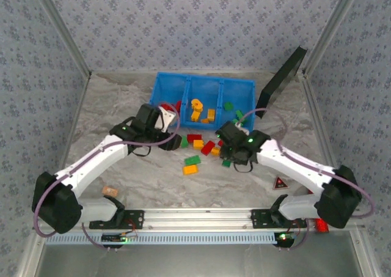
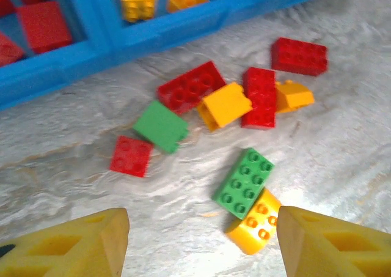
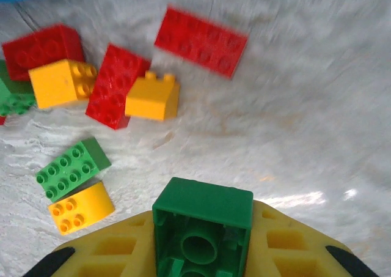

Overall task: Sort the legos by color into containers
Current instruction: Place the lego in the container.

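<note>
Squeezing a dark green brick (image 3: 201, 213), hollow underside facing the lens, in the right gripper (image 3: 203, 252); losing its yellow fingers (image 3: 293, 246) past the 6 o'clock edge. Blurring a long red brick (image 3: 200, 41) at 12 o'clock. Holding the left gripper (image 2: 201, 249) spread wide above the marble table (image 2: 342, 136), gripping nothing, pads cropped at 6 o'clock. Finding loose legos (image 1: 198, 145) lying at 6 o'clock of the blue bin (image 1: 162, 81): red in its 9 o'clock compartment, partly hiding behind the left gripper, yellow-orange in the middle, green at 3 o'clock.
</note>
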Robot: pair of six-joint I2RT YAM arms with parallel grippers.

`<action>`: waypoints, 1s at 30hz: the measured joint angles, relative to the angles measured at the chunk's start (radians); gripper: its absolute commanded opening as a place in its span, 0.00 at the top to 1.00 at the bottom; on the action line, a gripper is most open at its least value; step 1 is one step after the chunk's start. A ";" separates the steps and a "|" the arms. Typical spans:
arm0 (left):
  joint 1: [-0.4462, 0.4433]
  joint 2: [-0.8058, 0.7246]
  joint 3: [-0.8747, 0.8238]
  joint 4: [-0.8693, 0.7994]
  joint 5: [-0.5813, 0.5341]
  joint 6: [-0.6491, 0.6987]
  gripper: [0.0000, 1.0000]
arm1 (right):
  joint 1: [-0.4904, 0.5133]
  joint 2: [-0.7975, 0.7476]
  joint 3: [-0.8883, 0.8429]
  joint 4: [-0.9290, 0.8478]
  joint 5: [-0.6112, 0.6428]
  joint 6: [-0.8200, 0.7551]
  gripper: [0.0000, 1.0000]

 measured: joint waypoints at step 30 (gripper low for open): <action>-0.295 0.305 -0.007 0.017 -0.171 0.000 0.27 | -0.370 0.340 0.305 0.360 0.047 -0.730 0.80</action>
